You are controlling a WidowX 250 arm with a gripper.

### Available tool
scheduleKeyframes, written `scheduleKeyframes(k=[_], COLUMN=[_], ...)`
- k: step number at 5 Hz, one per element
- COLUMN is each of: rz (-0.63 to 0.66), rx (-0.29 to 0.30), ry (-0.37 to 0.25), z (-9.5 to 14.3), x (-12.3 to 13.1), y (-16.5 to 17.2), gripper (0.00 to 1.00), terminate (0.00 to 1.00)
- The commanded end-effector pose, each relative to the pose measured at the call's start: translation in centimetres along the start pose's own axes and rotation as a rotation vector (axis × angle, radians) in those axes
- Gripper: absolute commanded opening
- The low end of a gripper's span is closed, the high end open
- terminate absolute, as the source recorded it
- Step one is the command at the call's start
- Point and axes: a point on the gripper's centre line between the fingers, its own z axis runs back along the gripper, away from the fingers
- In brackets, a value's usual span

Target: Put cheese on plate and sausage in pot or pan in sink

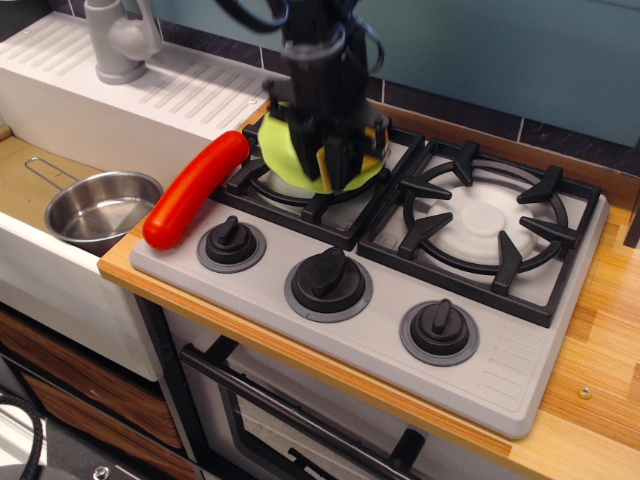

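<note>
1. You see the pincer low over the plate, gripping the cheese.
2. Your sausage lies on the stove, long axis from near-left to far-right.

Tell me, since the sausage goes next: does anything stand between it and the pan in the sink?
Nothing visible does. The sausage lies at the stove's left edge, and the pan sits open in the sink just beside it.

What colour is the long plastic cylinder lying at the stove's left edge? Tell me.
The long glossy plastic sausage is bright red, shown clearly in the only camera view.
</note>
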Motion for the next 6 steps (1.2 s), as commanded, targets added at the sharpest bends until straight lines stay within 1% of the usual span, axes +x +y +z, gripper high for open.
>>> scheduleKeyframes(k=[1, 3, 4, 5, 6], rz=[0.02, 0.025, 0.031, 0.034, -0.03], rx=[0.022, 0.028, 0.034, 0.046, 0.066], ry=[-0.086, -0.054, -0.016, 0.034, 0.062], z=[2.3, 4.1, 5.7, 8.1, 9.8], x=[-0.3, -1.2, -2.0, -2.5, -0.9], y=[-1.5, -2.7, -3.3, -3.6, -4.3], gripper=[1.0, 1.0, 1.0, 1.0, 1.0], terminate=[0.0, 0.0, 0.0, 0.0, 0.0])
